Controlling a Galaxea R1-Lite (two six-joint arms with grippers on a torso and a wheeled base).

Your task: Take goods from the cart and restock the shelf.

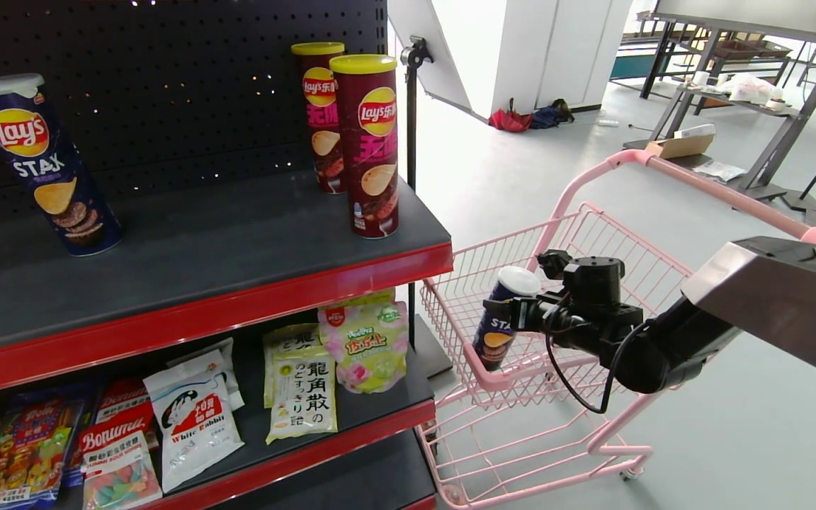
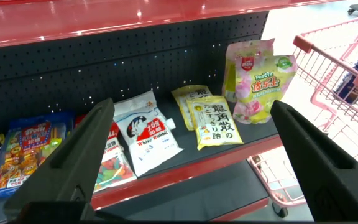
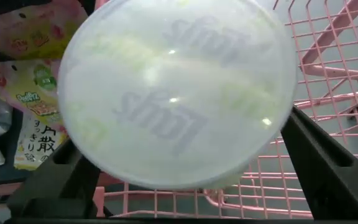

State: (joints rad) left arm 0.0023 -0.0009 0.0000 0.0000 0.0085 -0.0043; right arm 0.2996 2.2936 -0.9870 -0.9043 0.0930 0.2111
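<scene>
Between can in cart and shelf point(image 1: 238, 301) — cart rim point(image 1: 496, 382)

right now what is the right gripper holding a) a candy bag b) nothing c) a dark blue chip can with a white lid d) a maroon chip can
b: the right gripper is open around a dark blue chip can with a white lid, at the pink cart.

head looks down on shelf point(image 1: 238, 234), cart point(image 1: 720, 192); wrists near, sharing lower-shelf snacks point(image 2: 260, 81).
</scene>
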